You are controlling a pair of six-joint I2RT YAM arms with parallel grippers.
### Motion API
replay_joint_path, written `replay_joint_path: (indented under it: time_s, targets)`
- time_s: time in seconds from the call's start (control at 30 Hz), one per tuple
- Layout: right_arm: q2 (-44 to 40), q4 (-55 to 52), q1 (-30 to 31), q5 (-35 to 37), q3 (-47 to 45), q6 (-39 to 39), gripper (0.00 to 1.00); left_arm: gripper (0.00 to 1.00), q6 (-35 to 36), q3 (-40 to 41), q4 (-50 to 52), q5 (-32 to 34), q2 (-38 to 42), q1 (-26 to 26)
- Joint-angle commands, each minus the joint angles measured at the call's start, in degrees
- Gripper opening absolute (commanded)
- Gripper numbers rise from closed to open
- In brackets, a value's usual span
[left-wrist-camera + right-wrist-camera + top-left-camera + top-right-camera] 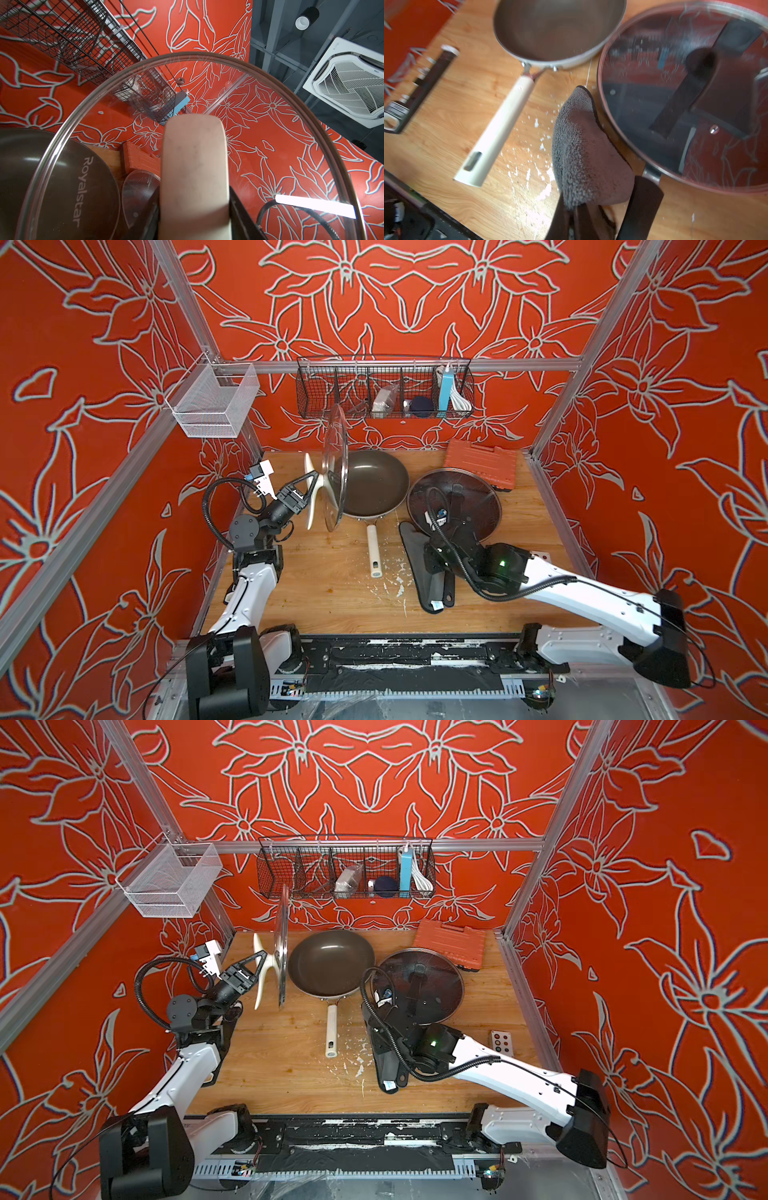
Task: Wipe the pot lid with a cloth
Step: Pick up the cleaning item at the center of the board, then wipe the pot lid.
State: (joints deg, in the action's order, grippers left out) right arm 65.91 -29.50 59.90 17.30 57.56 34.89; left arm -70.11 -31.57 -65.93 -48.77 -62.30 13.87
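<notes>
Left gripper (312, 486) is clamped across the middle of the cream bar handle (311, 512), jaws part-way apart with the bar filling the gap. The pot lid (337, 448) stands on edge at the left rim of the frying pan (374, 483), seen almost edge-on in both top views; the handle side is turned to the left arm and the underside faces the pan. The bar's long axis runs far-to-near in those views, parallel to the glass; whether the lower rim clears the table (316, 593), I can't tell. Over on the right, the right gripper (572, 218) is pinched tight on the cloth (581, 149). Grey pile is showing, and the cloth's length stretches away from the fingers, just beside the rim of the black-handled glass lid (654, 104).
</notes>
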Motion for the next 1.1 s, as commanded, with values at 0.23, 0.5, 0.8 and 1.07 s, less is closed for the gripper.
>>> replay_joint_path:
  time_s: [0.23,0.5,0.8,1.07]
  targets:
    - [1.61,19.07,-13.09,-29.92,10.51,-11.98,0.00,0.00,-9.14,-4.50,-13.71,2.54,0.30,-2.26]
    - [13.44,34.72,-17.07,-46.63,18.58,-4.32,0.00,0.00,-6.47,-4.47,-13.73,4.95,-0.41,-6.54]
    - [25.32,56.97,-17.89,-60.19,23.45,10.17,0.00,0.00,-4.66,-4.79,-13.71,8.03,-2.42,-8.54]
    - [31.90,70.10,-17.71,-63.20,25.55,20.03,0.00,0.00,-4.25,-7.43,-13.73,10.71,-4.22,-9.74]
